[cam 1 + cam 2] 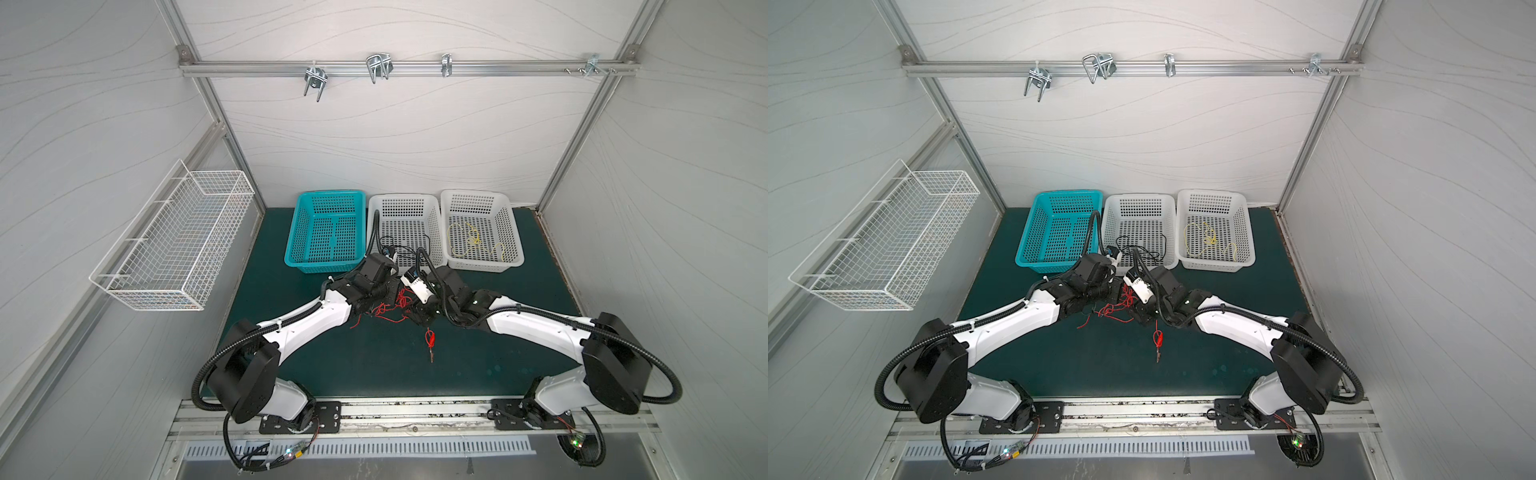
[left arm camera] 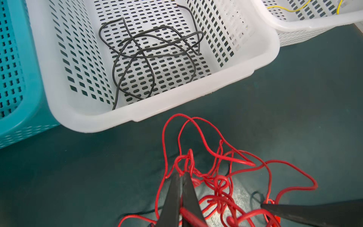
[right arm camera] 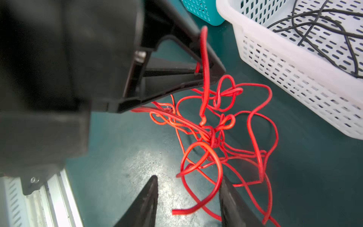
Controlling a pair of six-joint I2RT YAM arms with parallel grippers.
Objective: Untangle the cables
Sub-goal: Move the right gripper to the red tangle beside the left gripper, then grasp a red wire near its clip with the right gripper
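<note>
**Red tangle pinched on the mat**

At the centre of both top views, the left gripper (image 2: 181, 174) is clamped on the red cable (image 3: 213, 137), which lies tangled on the green mat (image 1: 374, 365). The right gripper (image 3: 189, 177) has its jaws apart astride a loop. Upper centre, the black cable (image 2: 137, 46) lies in the middle white basket (image 2: 176, 94).
</note>
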